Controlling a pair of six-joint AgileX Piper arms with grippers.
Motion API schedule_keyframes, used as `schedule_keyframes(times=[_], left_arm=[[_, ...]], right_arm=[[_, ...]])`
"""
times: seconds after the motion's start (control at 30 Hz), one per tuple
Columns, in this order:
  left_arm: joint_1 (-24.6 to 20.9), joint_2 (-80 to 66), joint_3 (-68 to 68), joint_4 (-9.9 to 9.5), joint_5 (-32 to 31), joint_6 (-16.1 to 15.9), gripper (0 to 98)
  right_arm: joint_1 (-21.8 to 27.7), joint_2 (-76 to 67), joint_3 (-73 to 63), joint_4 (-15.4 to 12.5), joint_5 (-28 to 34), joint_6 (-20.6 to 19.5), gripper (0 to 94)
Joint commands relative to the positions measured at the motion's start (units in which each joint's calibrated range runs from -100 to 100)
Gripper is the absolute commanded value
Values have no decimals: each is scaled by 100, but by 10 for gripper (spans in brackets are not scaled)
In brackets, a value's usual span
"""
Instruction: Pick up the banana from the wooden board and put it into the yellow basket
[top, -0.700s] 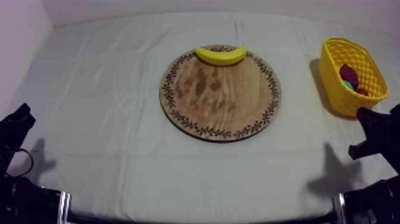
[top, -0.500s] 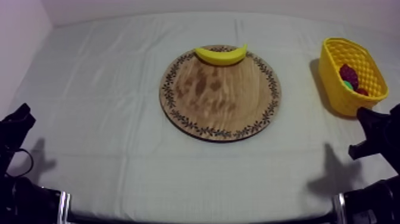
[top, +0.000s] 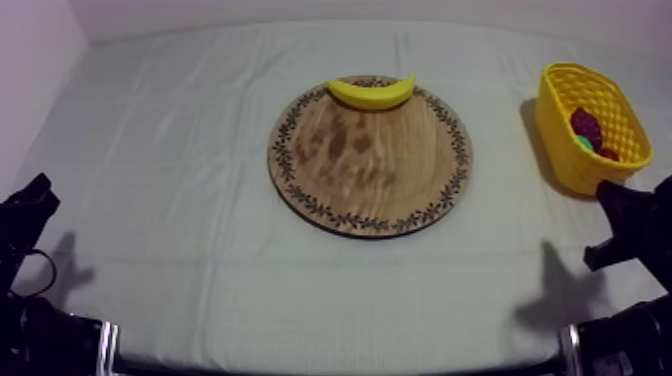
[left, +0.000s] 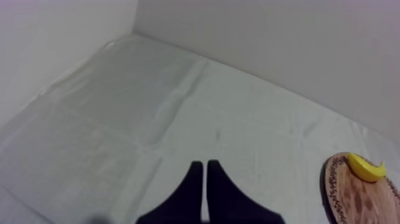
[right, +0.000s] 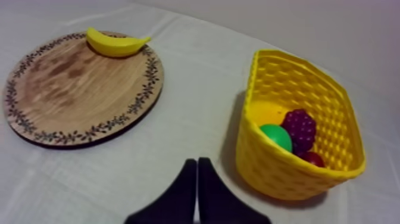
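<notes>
A yellow banana (top: 372, 92) lies on the far rim of the round wooden board (top: 370, 170) at mid-table. The yellow basket (top: 560, 150) stands at the right. My left gripper (top: 36, 188) rests low at the left edge, far from the board. In the left wrist view its fingers lie together as a narrow wedge (left: 204, 165) over bare cloth, with the banana (left: 366, 168) and board (left: 363, 199) far off. My right gripper (top: 612, 195) sits just in front of the basket. It is shut (right: 196, 162) on nothing and points between the board (right: 65, 89) and the basket (right: 280, 170).
The basket holds a bunch of grapes (right: 300, 128), a green fruit (right: 275, 136) and a small red fruit (right: 312, 158). The banana (right: 116, 43) is the only fruit on the board. Open cloth surrounds the board, and a wall rises behind the table.
My right arm has edged very slightly to the left. Banana, board, basket and left arm have not moved.
</notes>
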Motion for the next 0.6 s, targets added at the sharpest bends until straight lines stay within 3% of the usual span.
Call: schedule_keyframes(times=[0.0, 0.37, 0.57], left_arm=[[-2, 2, -2, -1, -1, 1, 1], [-2, 2, -2, -1, -1, 1, 1], [-2, 2, -2, -1, -1, 1, 1]], right_arm=[[-171, -4, 2, -3, 3, -66, 28], [-1028, 0, 2, -7, 3, 470, 12], [-1162, 4, -47, -6, 63, 481, 6]])
